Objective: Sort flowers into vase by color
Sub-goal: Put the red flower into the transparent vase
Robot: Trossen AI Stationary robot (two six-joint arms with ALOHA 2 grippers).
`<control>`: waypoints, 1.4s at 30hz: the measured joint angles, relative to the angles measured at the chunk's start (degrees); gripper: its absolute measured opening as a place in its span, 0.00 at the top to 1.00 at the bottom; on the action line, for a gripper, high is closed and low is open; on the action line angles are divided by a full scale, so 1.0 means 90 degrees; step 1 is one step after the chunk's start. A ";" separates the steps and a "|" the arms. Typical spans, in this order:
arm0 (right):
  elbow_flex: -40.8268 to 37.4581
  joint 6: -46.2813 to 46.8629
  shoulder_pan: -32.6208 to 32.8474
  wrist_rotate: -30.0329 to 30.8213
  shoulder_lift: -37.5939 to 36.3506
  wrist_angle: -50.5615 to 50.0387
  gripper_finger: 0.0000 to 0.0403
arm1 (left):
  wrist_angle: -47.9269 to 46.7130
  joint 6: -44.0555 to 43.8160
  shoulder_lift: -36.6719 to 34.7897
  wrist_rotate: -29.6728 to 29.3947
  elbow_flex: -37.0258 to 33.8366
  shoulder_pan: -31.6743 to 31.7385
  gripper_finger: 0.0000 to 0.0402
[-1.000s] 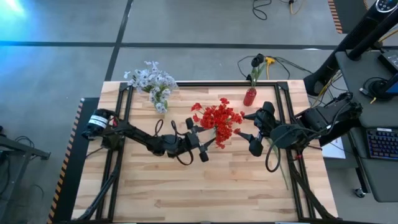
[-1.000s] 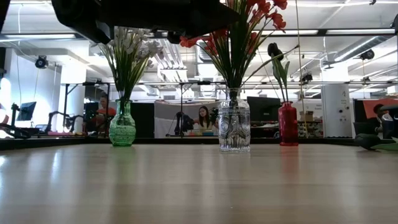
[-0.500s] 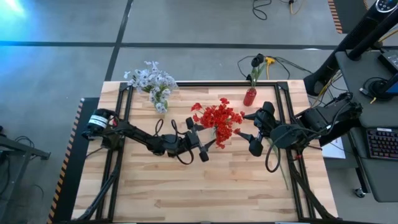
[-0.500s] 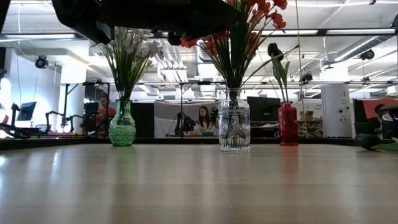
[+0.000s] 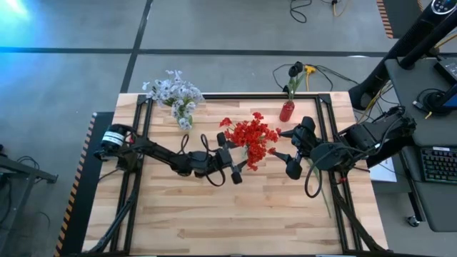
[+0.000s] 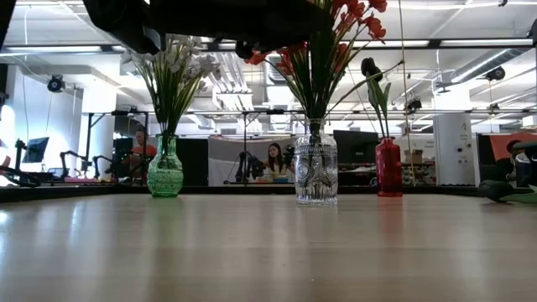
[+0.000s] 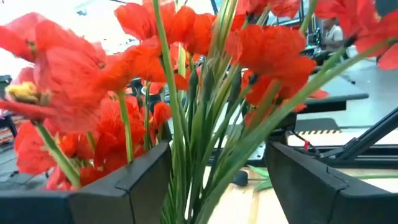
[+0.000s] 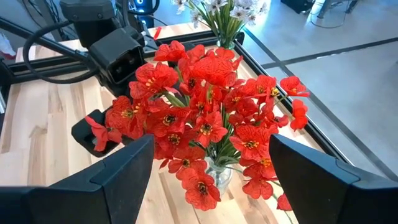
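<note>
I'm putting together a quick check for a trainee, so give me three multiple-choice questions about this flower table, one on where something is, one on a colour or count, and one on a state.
1. Where does the green vase stand among the three vases in the low view?
A. At the left end
B. In the middle
C. At the right end

2. What colour are the flowers in the clear glass vase?
A. White
B. Red
C. Blackish

3. How does the left gripper stand?
A. Shut on a stem
B. Open, fingers astride the red flowers
C. Parked off the table

Answers: 1 A, the clear vase and the red vase stand to its right. 2 B, red blossoms rise from it. 3 B, the left wrist view shows green stems between parted fingers.
</note>
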 joint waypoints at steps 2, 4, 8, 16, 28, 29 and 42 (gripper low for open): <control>0.0000 0.0002 0.0000 -0.0002 0.0000 0.0000 0.23 | -0.0141 0.0084 0.0000 -0.0043 0.0053 0.0000 0.41; -0.0002 0.0002 0.0000 0.0000 0.0000 0.0001 0.23 | -0.0197 0.0108 0.0000 -0.0145 0.0053 0.0000 0.42; -0.0002 0.0002 0.0000 -0.0002 0.0000 -0.0002 0.23 | -0.0201 0.0114 0.0000 -0.0206 0.0051 -0.0002 0.47; -0.0002 0.0005 0.0000 -0.0002 0.0000 -0.0001 0.23 | -0.0192 0.0032 0.0000 -0.0565 0.0046 0.0000 0.64; -0.0002 0.0007 0.0000 -0.0002 0.0000 -0.0002 0.23 | -0.0190 -0.0169 0.0000 -0.0975 0.0041 0.0000 0.86; -0.0002 0.0010 0.0000 -0.0002 0.0000 0.0001 0.23 | -0.0190 -0.0174 0.0000 -0.1164 0.0041 0.0000 0.88; -0.0002 0.0010 0.0000 -0.0002 0.0000 -0.0001 0.23 | -0.0705 -0.0533 0.0000 -0.1882 0.0034 -0.0012 0.95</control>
